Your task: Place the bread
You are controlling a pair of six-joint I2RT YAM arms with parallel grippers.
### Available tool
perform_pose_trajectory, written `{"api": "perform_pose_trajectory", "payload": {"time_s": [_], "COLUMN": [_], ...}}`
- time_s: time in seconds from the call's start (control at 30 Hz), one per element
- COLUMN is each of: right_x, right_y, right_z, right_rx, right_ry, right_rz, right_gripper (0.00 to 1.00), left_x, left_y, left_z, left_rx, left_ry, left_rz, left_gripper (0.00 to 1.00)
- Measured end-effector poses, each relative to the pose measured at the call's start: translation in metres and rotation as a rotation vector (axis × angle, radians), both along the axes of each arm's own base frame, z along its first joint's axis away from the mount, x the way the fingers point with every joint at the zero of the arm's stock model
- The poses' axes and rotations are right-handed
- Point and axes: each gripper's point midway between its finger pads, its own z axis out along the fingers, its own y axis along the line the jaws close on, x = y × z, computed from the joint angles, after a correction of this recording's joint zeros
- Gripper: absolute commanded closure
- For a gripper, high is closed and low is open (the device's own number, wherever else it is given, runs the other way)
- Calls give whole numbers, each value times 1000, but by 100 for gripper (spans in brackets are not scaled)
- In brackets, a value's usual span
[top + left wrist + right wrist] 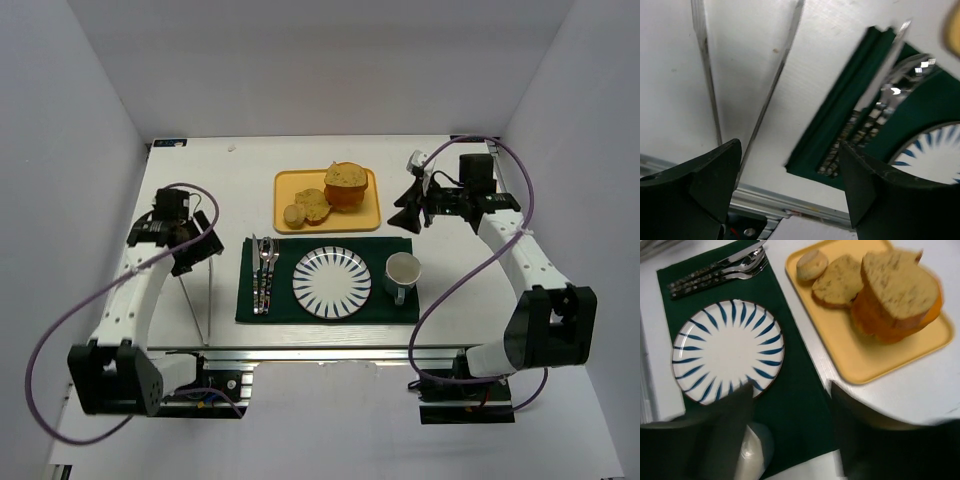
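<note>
Small round bread (294, 214), lying on yellow tray (340, 221)

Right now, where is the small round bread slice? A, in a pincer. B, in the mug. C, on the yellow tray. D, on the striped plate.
C: the small round slice lies on the yellow tray, beside the larger slice, while the striped plate is bare.

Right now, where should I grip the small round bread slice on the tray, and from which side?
Probably its rounded crust edge, coming straight down. The bread sits low at the yellow tray's corner with the larger slice close beside it, so close across the two free sides.
</note>
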Motion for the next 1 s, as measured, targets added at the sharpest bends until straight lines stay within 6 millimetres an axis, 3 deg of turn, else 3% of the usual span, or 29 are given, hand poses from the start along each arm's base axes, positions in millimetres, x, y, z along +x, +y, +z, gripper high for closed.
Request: {"api": "perform_pose_trajectory", "payload": {"time_s": [0.07, 0.23, 0.5, 0.73, 1.0], "right_x": [3, 10, 16, 17, 20], "right_y": [0, -3, -3, -6, -13], "right_z": [-13, -30, -22, -22, -21], "right_rx": [-8, -29, -25, -21, -12], "right_ry": [51, 100, 68, 76, 84], "right_rz": [-10, -34, -37, -50, -71], "right_gripper": [11, 11, 11, 10, 11], "left_x": [-3, -18, -34, -60, -62], "left_y": [4, 14, 20, 21, 23], "left_z": [-19, -49, -65, -91, -109], "left_rx": [23, 85, 128, 136, 109], "left_ry": [102, 296, 412, 528, 602], "left_rz": [1, 1, -30, -81, -123], "left_gripper": [7, 2, 2, 2, 2]}}
